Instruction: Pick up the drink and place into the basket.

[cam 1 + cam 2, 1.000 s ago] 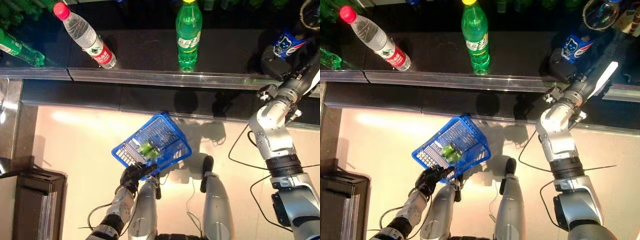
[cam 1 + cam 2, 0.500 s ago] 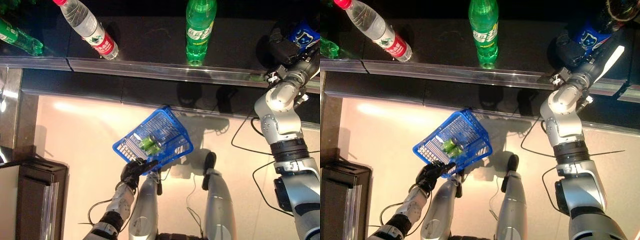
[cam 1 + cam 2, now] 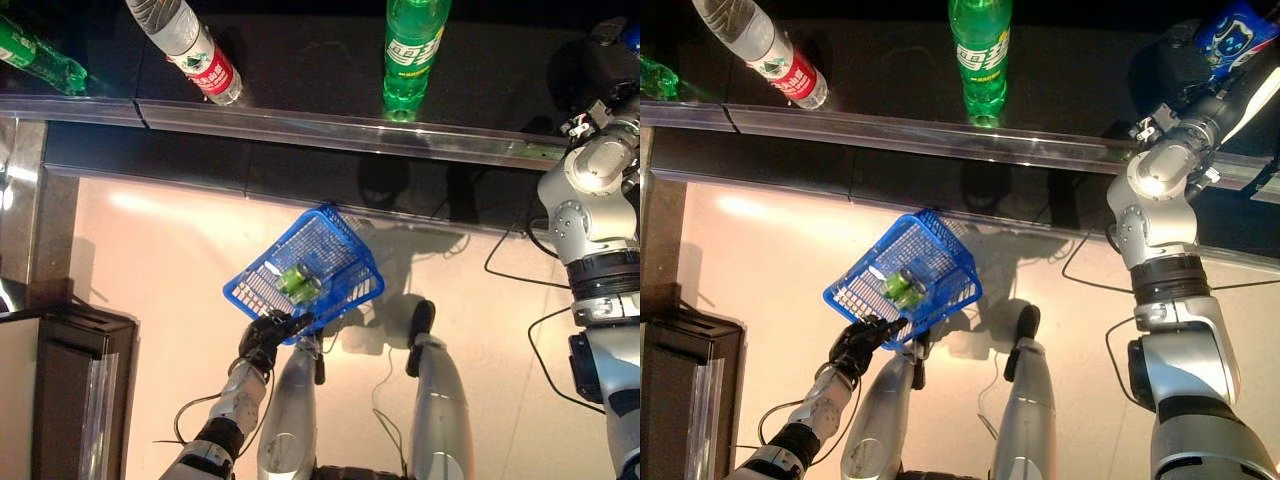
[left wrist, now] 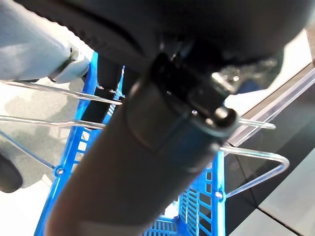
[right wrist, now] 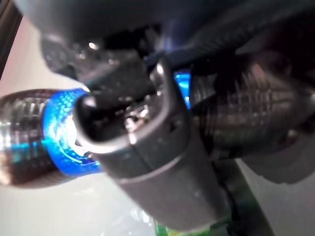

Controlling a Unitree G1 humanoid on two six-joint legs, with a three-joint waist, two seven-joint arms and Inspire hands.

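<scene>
While the left hand (image 3: pixel 265 340) clamps the blue basket (image 3: pixel 340 262) over open floor, its fingers grip the rim. Right hand (image 3: pixel 1180 70) fingers wrap the blue-labelled cola bottle (image 3: pixel 1230 28) on the shelf.

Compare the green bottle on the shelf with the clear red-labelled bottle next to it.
The green bottle is green throughout with a green and white label; the clear bottle is see-through with a red label. In the head views the green bottle appears nearly upright, while the clear bottle slants markedly. The green bottle stands nearer the middle of the dark shelf, the clear bottle further to the robot's left. Both are plastic drink bottles, apart from either hand.
</scene>
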